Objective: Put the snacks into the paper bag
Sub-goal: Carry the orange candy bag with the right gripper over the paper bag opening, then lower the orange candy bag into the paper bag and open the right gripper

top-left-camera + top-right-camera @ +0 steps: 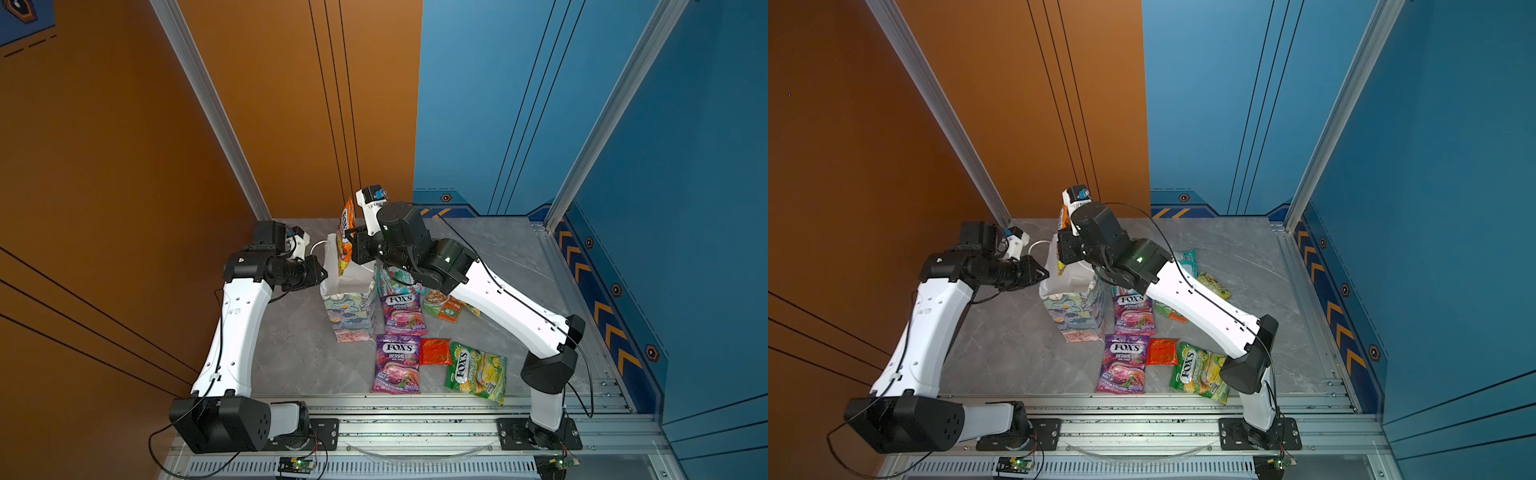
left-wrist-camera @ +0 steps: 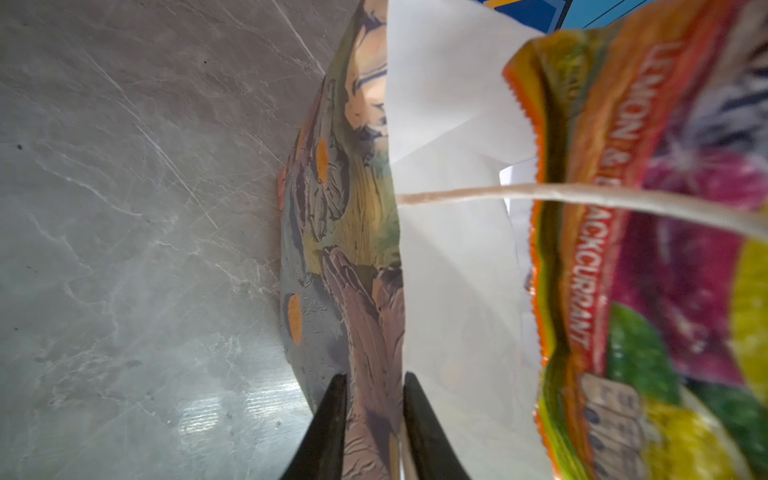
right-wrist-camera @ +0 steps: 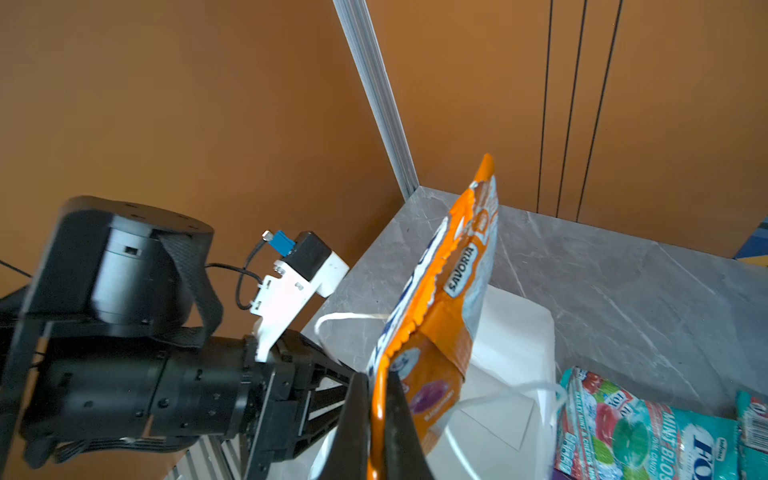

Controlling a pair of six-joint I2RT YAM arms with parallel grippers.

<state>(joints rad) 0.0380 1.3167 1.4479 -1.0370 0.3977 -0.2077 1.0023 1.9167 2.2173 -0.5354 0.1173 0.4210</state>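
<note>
Your right fingers (image 3: 355,419) clench the glossy orange candy packet (image 3: 453,286), upright at the mouth of the floral paper gift bag (image 1: 351,316), centre frame. Left fingers (image 2: 332,419) straddle its wall; grip unclear. If that wall slackens, the packet could snag the rim or topple the bag.

Counted: 1 paper bag (image 1: 351,309), 2 purple packets (image 1: 402,316) (image 1: 397,368), 2 teal packets (image 3: 644,432) (image 3: 752,415), 1 orange packet (image 1: 345,237), 1 red packet (image 1: 435,351), at least 2 green packets (image 1: 478,372).

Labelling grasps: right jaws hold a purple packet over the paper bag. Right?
No: the packet is orange, not purple, as the right wrist view shows. The right jaws do hold it over the paper bag.
</note>
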